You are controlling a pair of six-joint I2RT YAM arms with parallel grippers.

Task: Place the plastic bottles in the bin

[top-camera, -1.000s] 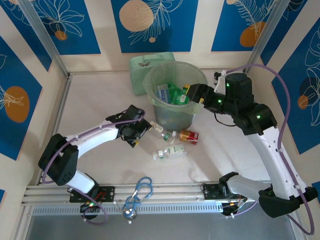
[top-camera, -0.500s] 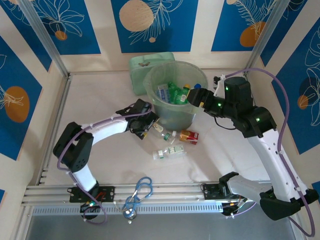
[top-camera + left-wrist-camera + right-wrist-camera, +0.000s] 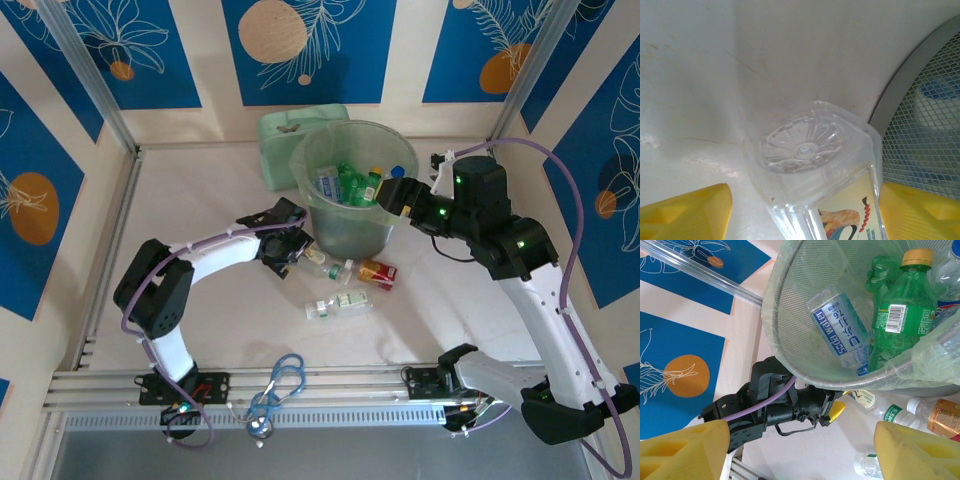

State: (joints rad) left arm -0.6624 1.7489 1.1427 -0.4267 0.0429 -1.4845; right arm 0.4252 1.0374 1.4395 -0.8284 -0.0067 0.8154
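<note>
1. White table (image 3: 200, 220), blue-patterned walls: seen from above, your left gripper (image 3: 291, 250) has slid in to the foot of the bin (image 3: 303, 170), onto a clear bottle (image 3: 316, 258). Other bottles (image 3: 338, 303) lie just beside. Your right gripper (image 3: 396, 195) has eased back to the rim.
2. Left wrist: the bottle's base sits between the yellow pads (image 3: 687, 212). The jaws are narrowing but not yet clamped, with a gap at the left pad.
3. Right wrist: jaws wide and empty above the bin, where a green bottle (image 3: 895, 320) and others already lie. The next pick looks imminent.
</note>
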